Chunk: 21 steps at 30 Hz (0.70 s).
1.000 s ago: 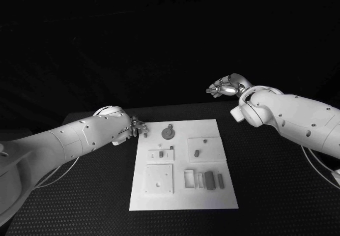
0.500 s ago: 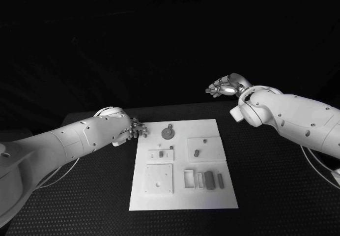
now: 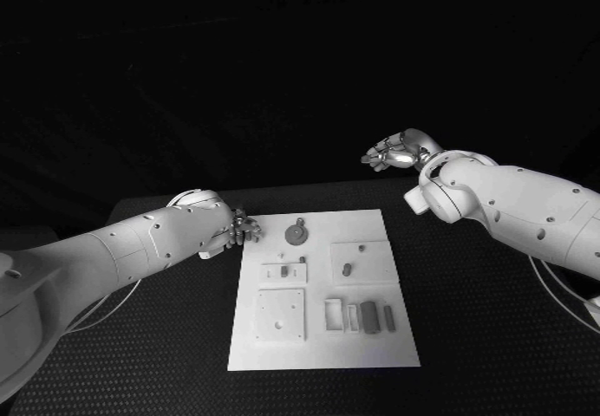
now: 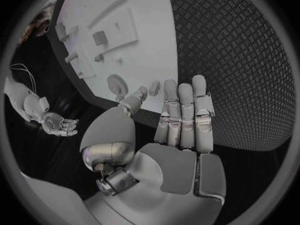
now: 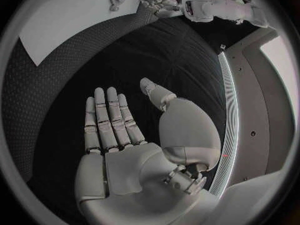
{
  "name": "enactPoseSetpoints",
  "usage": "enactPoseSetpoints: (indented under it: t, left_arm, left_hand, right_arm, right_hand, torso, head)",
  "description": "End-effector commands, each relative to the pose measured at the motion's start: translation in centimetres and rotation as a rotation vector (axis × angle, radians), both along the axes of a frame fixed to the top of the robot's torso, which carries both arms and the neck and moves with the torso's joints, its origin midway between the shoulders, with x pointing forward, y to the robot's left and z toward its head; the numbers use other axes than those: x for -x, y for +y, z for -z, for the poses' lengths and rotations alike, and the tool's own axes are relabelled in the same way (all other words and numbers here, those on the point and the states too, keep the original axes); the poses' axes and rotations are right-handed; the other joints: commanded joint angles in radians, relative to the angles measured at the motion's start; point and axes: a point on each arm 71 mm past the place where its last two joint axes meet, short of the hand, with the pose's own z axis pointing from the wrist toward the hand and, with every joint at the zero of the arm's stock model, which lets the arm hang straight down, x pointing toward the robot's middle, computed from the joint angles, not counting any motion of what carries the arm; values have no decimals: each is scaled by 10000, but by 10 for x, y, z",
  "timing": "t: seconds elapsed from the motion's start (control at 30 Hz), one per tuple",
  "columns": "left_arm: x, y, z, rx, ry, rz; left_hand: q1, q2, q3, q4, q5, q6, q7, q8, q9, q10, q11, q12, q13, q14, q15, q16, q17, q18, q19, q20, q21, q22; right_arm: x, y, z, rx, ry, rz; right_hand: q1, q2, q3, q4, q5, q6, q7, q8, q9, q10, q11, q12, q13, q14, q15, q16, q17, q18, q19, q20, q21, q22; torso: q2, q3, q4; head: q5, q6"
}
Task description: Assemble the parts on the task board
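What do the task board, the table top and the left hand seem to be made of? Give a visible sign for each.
Task board: probably matte white plastic, no glare.
Table: black, likely rubber or textured sheet, with a diamond pattern.
Left hand: polished metal, judging by its silver sheen.

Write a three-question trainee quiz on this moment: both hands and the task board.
1. True or false: the left hand holds a part.
2. Which hand is nearer the task board? A) left B) right
3. Fill in: the round part lies at the board's ___ end from the robot.

Key: 1 false: in the wrist view its fingers are straight, palm bare. 2 A: the right hand is raised beyond the table. 3 far.
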Motion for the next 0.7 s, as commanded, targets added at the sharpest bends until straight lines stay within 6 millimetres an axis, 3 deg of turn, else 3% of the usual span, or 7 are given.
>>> enactPoseSetpoints:
  t: [0.03,0.4,0.57,0.7]
  left_arm:
    - [0,-1,0,116,67,73]
    - [0,-2,1,290,197,121]
    - [0,-2,1,353,197,156]
    - [0,-1,1,399,141,114]
  left_hand:
    - [3,132,-7,-102,-17,-51,-22,51,-1,-70,-20,65,-15,-69,-11,54,-19,184,-58,29,-24,230]
    - [151,755,32,-488,-1,105,-74,170,21,-52,-67,86,-58,-61,-6,81,-60,180,-62,34,-10,231]
    - [611,1206,277,-803,36,189,-98,243,34,11,-89,96,-95,-37,-2,93,-95,176,-48,39,11,235]
    - [900,1370,436,-939,33,298,-131,320,53,63,-116,95,-125,-6,-1,100,-122,175,-25,40,29,232]
  right_arm:
    - [0,2,0,9,-20,-186]
    - [0,2,0,12,-12,-188]
    - [0,2,0,12,-1,-196]
    - [0,2,0,12,-1,-195]
  right_hand:
    - [-22,-73,7,42,-20,-95,224,49,-16,-5,34,24,-15,-58,-12,-53,17,-188,-85,-17,-43,16]
    - [-24,-72,5,45,-21,-95,224,51,-19,-5,34,26,-20,-60,-12,-54,20,-189,-85,-17,-49,24]
    - [-24,-70,5,47,-21,-96,224,52,-20,-5,34,28,-22,-61,-11,-55,22,-190,-84,-18,-51,28]
    - [-25,-70,4,49,-21,-96,225,52,-21,-5,34,29,-24,-61,-11,-55,23,-190,-84,-18,-53,31]
  torso:
    - [-2,-2,-1]
    - [-1,5,0]
    - [-5,6,-5]
    - [-5,7,1]
  head:
    - [2,-12]
    - [-1,-26]
    - [10,-36]
    - [5,-51]
